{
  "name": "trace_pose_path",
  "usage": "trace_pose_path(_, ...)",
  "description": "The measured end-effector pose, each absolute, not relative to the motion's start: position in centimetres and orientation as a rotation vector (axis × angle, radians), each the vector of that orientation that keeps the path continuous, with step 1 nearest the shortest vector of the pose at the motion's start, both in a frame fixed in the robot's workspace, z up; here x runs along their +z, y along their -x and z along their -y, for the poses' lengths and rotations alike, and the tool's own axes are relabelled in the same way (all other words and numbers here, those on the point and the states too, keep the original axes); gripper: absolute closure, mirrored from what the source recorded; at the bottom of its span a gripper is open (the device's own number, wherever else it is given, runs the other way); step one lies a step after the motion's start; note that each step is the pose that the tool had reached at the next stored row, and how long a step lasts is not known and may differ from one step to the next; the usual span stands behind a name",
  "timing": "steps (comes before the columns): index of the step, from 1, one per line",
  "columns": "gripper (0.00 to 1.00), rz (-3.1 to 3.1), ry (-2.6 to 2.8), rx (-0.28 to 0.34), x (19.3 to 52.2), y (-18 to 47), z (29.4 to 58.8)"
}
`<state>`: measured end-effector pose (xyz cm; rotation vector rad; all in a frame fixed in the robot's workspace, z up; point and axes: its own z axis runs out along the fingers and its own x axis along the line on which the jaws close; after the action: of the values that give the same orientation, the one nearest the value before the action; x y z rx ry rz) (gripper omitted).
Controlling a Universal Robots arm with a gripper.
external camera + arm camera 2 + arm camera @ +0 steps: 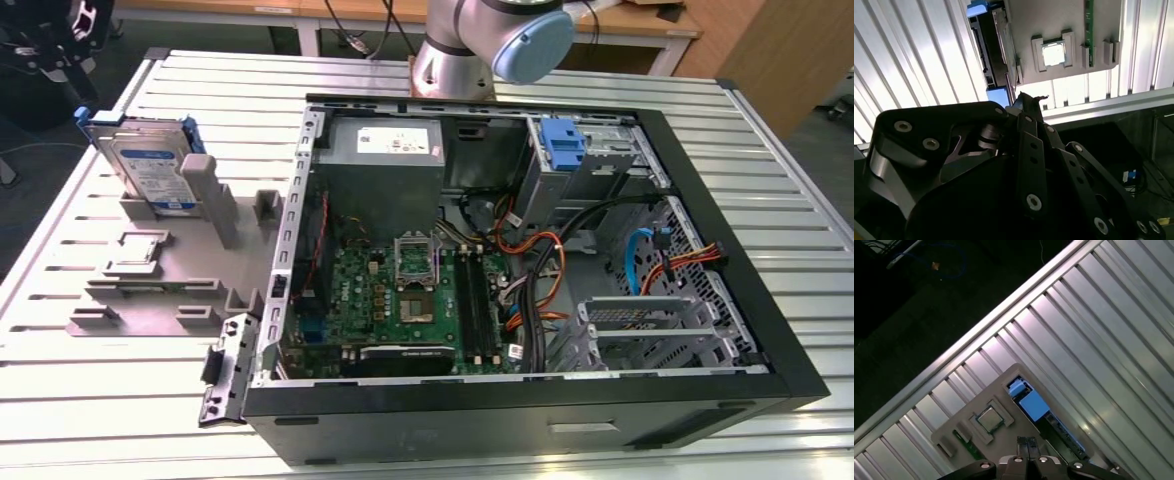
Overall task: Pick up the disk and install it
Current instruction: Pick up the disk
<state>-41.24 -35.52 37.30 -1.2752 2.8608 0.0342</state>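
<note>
The work stands at the first step, the approach to the pick. The disk (144, 168) is not yet taken. It stands upright on its edge in a slot of the grey holder (147, 310), at the end of the holder farthest from the exterior camera, with its label turned toward that camera. The open computer case (534, 400) lies just beside the holder, on the exterior view's right of it.

The gripper (1026, 444) hangs above the holder and touches nothing. In the first wrist view its fingertips are pressed together, or very nearly so, and there is nothing between them. They point down at the holder, near the slot where the disk shows edge-on. The square chip (989, 419) lies in its own pocket of the holder, beside that slot and apart from the gripper.

In my judgement, a grasp calls for the fingers to spread wider than the disk is thick. They should then stand in line over its upper edge, one finger on each flat side. The slot walls seem to leave little room, so a tilted approach could knock the disk.

The arm (467, 45) rises from its base beyond the far wall of the case, well apart from the holder. Both wrist views look down on the holder, so I judge that the wrist reaches over it with the tool pointing downward.
</note>
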Motion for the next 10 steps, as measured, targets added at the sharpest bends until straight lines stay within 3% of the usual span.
trace_pose_path(10, 0.90, -2.795, 1.412, 0.033, 37.28, 41.25, 35.52)
